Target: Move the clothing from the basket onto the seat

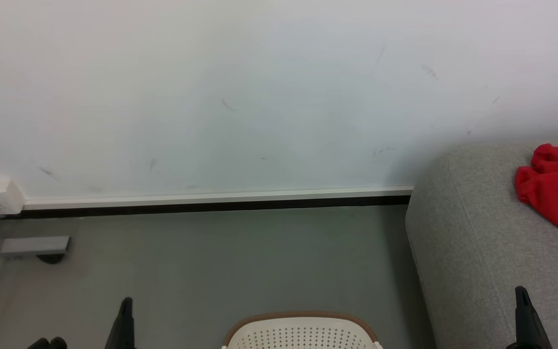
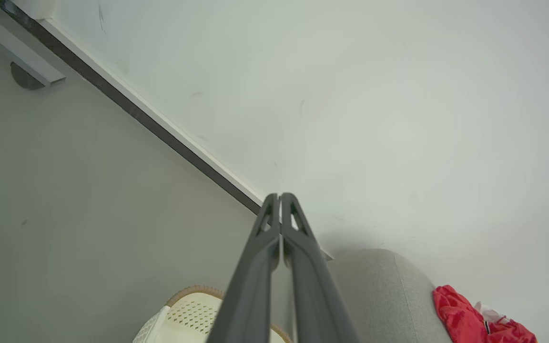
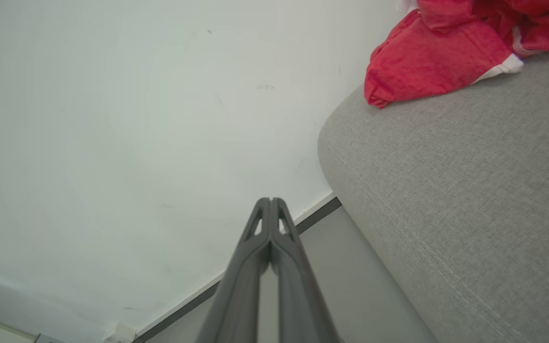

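Garment (image 1: 557,194), red, lies bunched on grey sofa (image 1: 472,242), clear of laundry basket (image 1: 303,334); we judge transfer done, so left end effector (image 2: 280,196), right end effector (image 3: 270,200) closed, empty.

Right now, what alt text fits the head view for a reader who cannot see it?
Red clothing lies crumpled on the grey sofa at the right, apart from the cream basket on the floor at bottom centre. The left fingers and right fingers, shut, rise from the bottom edge.
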Available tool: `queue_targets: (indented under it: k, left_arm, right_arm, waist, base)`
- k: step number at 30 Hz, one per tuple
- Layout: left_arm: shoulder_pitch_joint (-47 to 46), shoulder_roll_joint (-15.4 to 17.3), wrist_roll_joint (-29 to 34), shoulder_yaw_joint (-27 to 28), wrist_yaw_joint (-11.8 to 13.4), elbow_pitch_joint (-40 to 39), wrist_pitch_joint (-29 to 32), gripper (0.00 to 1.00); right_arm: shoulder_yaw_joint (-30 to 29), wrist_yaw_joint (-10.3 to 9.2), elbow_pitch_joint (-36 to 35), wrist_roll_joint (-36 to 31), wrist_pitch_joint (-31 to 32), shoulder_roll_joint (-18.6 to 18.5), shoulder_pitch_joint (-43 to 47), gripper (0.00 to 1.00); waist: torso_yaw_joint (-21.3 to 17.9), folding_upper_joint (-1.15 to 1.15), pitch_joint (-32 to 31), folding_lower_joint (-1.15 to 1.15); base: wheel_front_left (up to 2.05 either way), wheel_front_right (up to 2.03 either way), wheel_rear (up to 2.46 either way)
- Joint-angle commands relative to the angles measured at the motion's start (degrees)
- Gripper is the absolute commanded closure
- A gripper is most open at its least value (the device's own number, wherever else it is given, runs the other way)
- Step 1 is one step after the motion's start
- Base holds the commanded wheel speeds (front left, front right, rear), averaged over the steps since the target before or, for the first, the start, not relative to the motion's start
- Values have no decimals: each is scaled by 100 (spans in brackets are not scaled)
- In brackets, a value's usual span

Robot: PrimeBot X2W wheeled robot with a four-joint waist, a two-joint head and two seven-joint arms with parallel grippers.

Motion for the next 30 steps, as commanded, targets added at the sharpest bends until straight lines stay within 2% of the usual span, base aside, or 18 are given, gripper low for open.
queue_targets:
  k: [1, 30]
  left_arm:
    - [-157, 35, -172, 35, -30, -92, 27, 100]
    - [-356, 33, -2061, 168, -149, -125, 531, 100]
  right_arm:
    - [-24, -4, -38, 178, 29, -63, -152, 100]
    - [-131, -8, 16, 2021, 524, -74, -398, 100]
  waist:
    - [1, 0, 2, 0]
    - [46, 0, 50, 0]
  base:
    - [0, 0, 0]
    - [0, 0, 0]
